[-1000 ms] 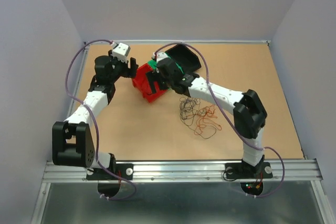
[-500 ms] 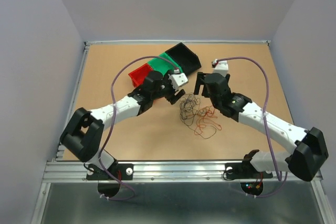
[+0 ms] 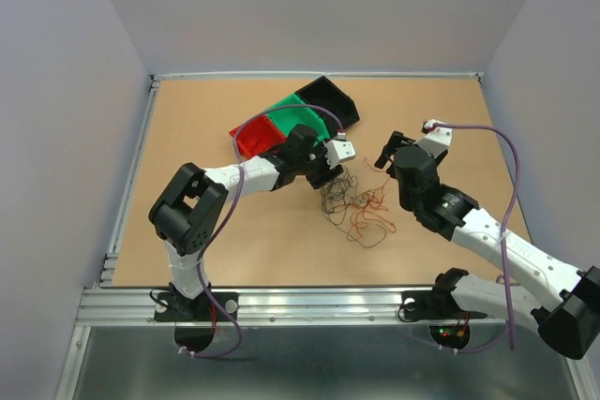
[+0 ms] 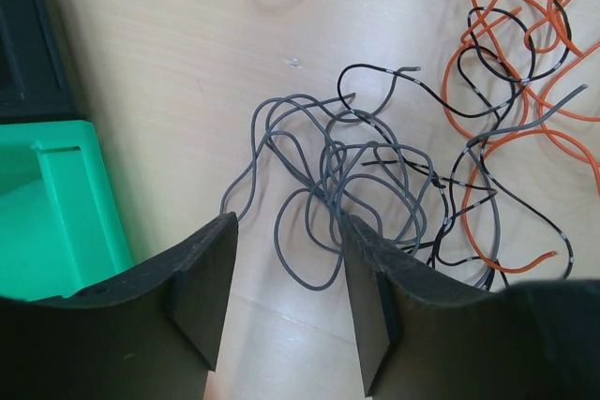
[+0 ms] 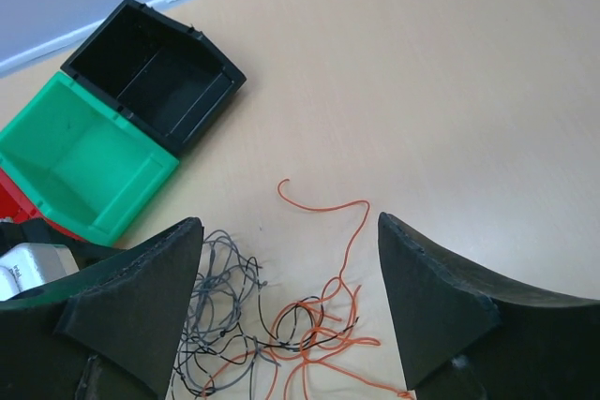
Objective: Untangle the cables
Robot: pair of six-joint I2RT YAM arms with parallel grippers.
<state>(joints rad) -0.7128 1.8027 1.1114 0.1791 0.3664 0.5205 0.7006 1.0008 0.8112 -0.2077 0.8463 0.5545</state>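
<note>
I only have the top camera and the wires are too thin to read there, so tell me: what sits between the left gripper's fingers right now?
Observer: In the left wrist view, loops of the grey cable lie between the open fingers of the left gripper, not pinched.
Operator: And the right one?
Observer: The right gripper is open over a loose orange cable, holding nothing.
Operator: Bins?
Observer: The green bin and black bin look empty.

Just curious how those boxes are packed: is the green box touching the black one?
Touching. The right wrist view shows the green box butted against the black box along one side, with no gap showing between them.
</note>
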